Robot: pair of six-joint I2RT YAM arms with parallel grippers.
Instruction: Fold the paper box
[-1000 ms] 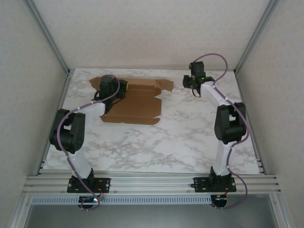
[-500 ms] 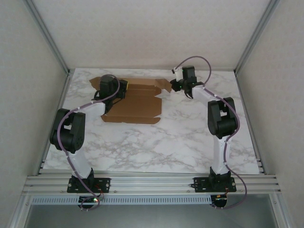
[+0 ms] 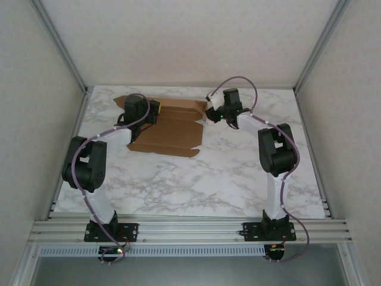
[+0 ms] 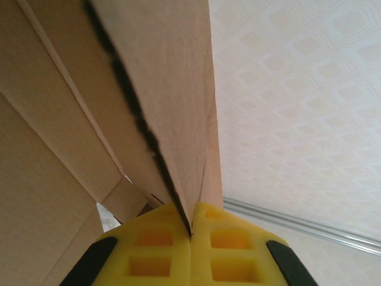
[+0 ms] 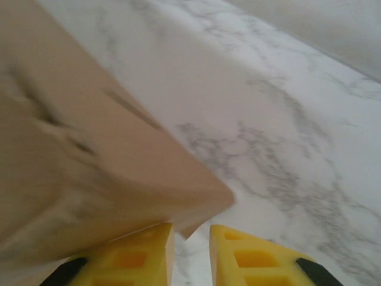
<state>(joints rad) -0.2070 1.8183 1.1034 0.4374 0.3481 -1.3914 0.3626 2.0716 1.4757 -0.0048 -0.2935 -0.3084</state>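
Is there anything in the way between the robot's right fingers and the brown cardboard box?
No, nothing visible is in the way. The right arm's yellow fingers are right at the thin brown cardboard paper box; a corner of its flap pokes toward the gap between them.

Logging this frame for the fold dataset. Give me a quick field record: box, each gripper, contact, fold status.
box: paper box lies mostly flat, opened out, at the far left of the marble table
left gripper: shut, pinching a raised panel edge-on
right gripper: jaws slightly apart at the right-end flap
contact: flap corner points into the right gripper's gap, not clamped
fold status: box not yet closed up
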